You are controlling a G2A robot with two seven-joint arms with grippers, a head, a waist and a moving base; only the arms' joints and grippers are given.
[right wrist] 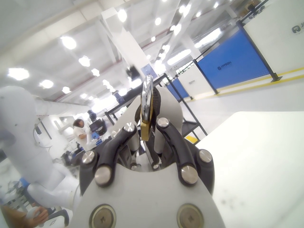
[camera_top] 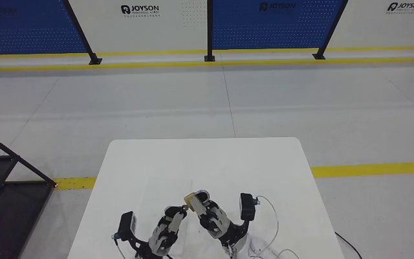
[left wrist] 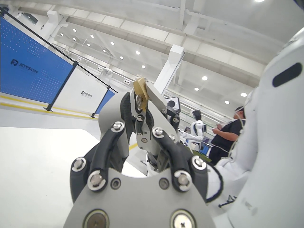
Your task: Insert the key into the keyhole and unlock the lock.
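Lifted clear of the table (camera_top: 200, 162), above its near edge and about midway along it, both arms bent inward. Left gripper (left wrist: 139, 96): tilted up and away from the table top, aimed inward. Right gripper (right wrist: 151, 98): tilted up likewise, aimed inward against the other, tips meeting above the table.

Around the table: blue and white barrier panels (camera_top: 272, 22) well beyond its far edge; yellow floor lines (camera_top: 362, 170) off both its sides and again near the panels; a black rack (camera_top: 16, 178) off its left side; a thin white cable (camera_top: 275, 223) trailing over its near right part. From above the table, keyhole hidden under the two sets of fingers; from either wrist, blocked by grey fingers and the brass body itself. No telling whether seated in the keyhole.

Left gripper: part open and still closing, ribbed black pads either side of a small silver piece, apparently the key (left wrist: 139, 102), with the brass lock (right wrist: 145, 122) right at the fingertips. Right gripper: closed to a narrow gap on the lock, held edge-on, brass body down between the fingers, silver shackle poking out past the tips. Key and lock both held aloft above the table's near edge, close together; touching or not, cannot tell.
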